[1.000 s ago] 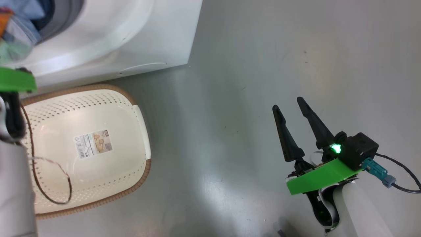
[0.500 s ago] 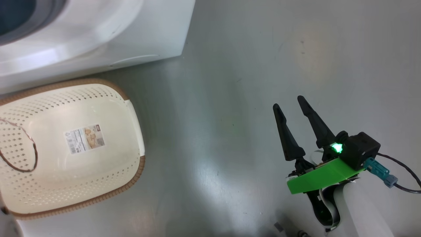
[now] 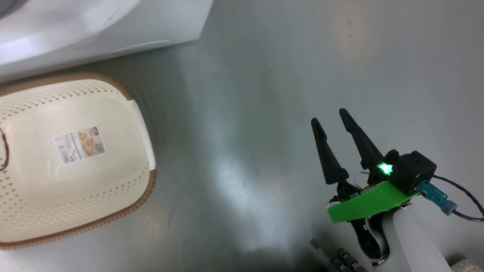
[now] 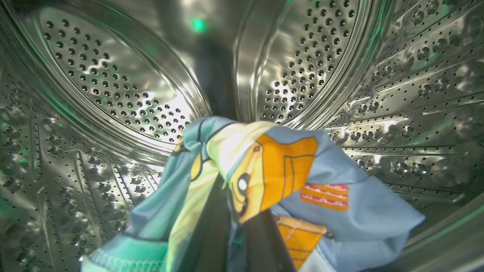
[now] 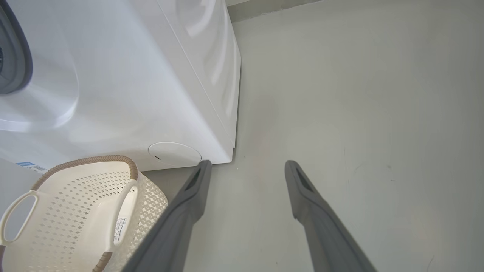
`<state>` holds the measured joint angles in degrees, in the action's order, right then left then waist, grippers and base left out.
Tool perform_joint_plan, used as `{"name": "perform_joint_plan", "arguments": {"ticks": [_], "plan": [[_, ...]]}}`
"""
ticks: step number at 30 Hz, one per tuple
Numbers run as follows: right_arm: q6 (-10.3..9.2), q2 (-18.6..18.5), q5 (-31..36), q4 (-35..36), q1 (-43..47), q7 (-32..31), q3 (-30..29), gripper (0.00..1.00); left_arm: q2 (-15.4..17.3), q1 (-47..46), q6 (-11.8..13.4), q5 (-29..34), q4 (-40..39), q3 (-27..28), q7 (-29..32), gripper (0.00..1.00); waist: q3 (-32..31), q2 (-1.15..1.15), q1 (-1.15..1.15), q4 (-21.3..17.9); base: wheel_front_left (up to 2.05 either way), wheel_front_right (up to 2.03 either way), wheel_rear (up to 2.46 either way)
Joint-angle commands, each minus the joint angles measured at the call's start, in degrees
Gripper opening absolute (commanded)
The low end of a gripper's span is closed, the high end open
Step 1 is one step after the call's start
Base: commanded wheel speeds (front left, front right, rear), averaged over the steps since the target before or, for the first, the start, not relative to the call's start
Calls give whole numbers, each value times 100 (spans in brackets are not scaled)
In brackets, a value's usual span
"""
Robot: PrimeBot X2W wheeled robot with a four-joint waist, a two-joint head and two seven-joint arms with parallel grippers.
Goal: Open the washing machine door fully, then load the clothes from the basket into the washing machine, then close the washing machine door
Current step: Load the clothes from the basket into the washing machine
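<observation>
Progress: loading is nearing its end, by my reading.
- The left claw (image 4: 239, 226) is sitting deep inside the steel drum (image 4: 113, 94), closed and gripping the clothes (image 4: 340, 211): light blue fabric with orange print, bunching over the fingers and hanging above the drum wall, not yet let go.
- The door is not showing. Since the claw is working inside the drum, I am judging the opening step done.
- The basket (image 3: 124, 177) is standing on the floor (image 3: 264, 75) just beside the washing machine (image 3: 94, 26). Its visible part is showing bare plastic and a sticker (image 3: 79, 144), no fabric.
- The right claw (image 3: 328, 116) is hovering over bare floor, well apart from the basket, fingers spread wide and holding nothing.

Left to do, as I am judging it: release the bundle, pull the arm out, close the door.

Count: one washing machine, one basket, one sticker, two claws. One bundle of clothes, though I cannot tell whether it is one garment or several.
</observation>
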<state>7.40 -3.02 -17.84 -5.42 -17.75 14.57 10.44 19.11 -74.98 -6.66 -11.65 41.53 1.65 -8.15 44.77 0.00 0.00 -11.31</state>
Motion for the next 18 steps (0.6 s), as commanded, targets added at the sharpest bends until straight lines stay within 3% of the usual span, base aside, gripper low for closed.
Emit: {"name": "perform_joint_plan", "arguments": {"ticks": [1, 12, 18], "plan": [[9, 14, -38, 129, 111, 43, 157, 100, 357, -135, -43, -19, -60, 10, -51, 0, 84, 0, 0, -50, 0, 0, 0], [9, 14, -89, 173, 77, 43, 249, 100, 643, -928, -80, -428, -19, -470, -515, 0, 285, 0, 0, -138, 0, 0, 0], [9, 14, -128, 150, 48, 43, 282, 100, 948, -1105, -81, -926, 194, -977, -245, 0, 364, 0, 0, -178, 0, 0, 0]]}}
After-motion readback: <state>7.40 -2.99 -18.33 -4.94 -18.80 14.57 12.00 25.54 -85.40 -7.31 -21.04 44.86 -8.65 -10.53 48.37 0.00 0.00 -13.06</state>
